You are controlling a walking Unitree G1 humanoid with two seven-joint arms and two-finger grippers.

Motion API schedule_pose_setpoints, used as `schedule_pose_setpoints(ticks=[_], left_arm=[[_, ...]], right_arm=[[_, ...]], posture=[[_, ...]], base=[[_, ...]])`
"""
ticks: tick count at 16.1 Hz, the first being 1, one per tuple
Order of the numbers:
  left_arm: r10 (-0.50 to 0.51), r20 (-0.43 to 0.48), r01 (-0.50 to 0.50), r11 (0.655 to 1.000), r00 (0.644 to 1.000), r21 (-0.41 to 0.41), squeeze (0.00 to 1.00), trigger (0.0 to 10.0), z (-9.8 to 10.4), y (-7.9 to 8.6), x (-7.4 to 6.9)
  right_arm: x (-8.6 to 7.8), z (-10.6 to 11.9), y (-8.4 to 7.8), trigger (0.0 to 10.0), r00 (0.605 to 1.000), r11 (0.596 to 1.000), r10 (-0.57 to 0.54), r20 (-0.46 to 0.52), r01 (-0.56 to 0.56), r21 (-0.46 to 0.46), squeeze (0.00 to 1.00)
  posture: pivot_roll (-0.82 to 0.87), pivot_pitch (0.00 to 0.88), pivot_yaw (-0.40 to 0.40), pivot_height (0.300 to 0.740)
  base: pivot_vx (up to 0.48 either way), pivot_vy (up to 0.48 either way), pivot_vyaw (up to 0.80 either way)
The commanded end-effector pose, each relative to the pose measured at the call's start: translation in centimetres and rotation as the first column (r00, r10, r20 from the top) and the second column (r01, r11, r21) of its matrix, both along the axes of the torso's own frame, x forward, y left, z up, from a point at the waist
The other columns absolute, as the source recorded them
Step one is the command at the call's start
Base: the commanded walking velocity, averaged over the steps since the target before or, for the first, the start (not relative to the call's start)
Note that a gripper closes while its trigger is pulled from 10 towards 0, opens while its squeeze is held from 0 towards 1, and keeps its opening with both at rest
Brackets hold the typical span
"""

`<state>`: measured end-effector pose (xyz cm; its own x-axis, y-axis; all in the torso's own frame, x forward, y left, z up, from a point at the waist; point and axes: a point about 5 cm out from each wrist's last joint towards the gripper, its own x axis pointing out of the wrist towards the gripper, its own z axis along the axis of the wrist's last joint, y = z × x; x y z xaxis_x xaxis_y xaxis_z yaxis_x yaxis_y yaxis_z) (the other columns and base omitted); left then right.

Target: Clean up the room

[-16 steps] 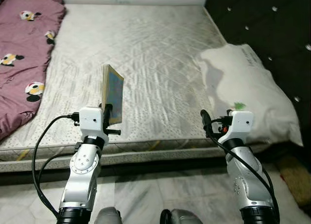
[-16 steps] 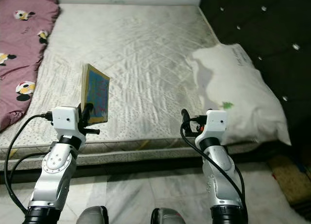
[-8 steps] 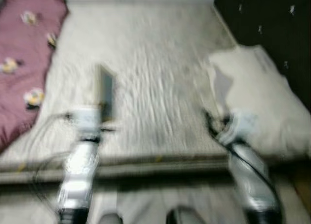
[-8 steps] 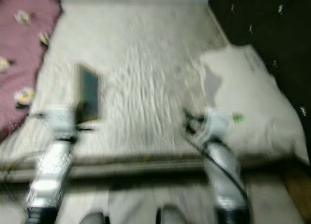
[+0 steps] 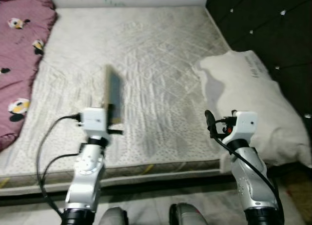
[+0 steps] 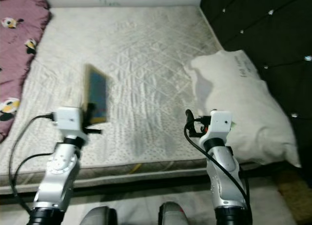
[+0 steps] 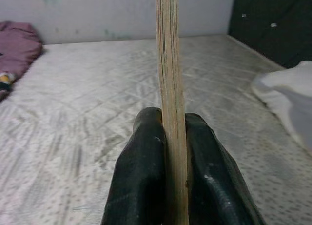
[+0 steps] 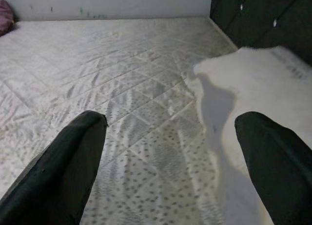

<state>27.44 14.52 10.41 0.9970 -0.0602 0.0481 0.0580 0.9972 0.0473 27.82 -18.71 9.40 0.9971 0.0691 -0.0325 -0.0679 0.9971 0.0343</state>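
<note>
Left wrist view: our left tool point(image 7: 171, 137) is clamping an upright book point(image 7: 168, 64) over the bed point(image 5: 161, 54). Our right tool point(image 8: 170, 152) is hanging spread beside the pillow point(image 5: 248, 98), whose writing is unreadable.

bare quilted mattress point(image 5: 146, 54), white pillow point(image 5: 243, 103) at its right side, maroon patterned blanket point(image 5: 19, 49) at left

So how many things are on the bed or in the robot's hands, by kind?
Books: 1, the book held upright in the left gripper.
Pillows: 1, the white pillow by the open right gripper.
Blankets: 1, the pink blanket.
Mattresses: 1, the mattress.
Total: 4
</note>
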Motion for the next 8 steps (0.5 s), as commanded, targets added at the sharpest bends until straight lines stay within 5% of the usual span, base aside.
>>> schedule_pose_setpoints(ticks=[1,5,8], left_arm=[[0.035,0.029,-0.036,0.999,0.999,0.022,0.00,10.0,0.59,1.06,-0.06],[0.036,0.033,-0.037,0.999,0.999,0.020,0.00,10.0,0.69,1.08,0.04],[0.032,0.034,-0.033,0.999,0.999,0.023,0.00,10.0,0.68,1.01,-0.04]], right_arm=[[0.02,0.16,0.50,10.0,1.000,1.000,0.028,0.014,-0.028,-0.015,0.00],[0.14,0.14,0.46,10.0,1.000,1.000,0.019,0.013,-0.019,0.003,0.00],[0.12,0.01,0.30,10.0,1.000,1.000,0.012,0.007,-0.012,0.007,0.00]], posture=[[-0.01,0.129,-0.044,0.740],[-0.01,0.126,-0.047,0.740],[-0.01,0.125,-0.048,0.740]], base=[[0.000,0.000,0.80],[0.000,-0.137,0.77],[0.000,-0.290,0.00]])
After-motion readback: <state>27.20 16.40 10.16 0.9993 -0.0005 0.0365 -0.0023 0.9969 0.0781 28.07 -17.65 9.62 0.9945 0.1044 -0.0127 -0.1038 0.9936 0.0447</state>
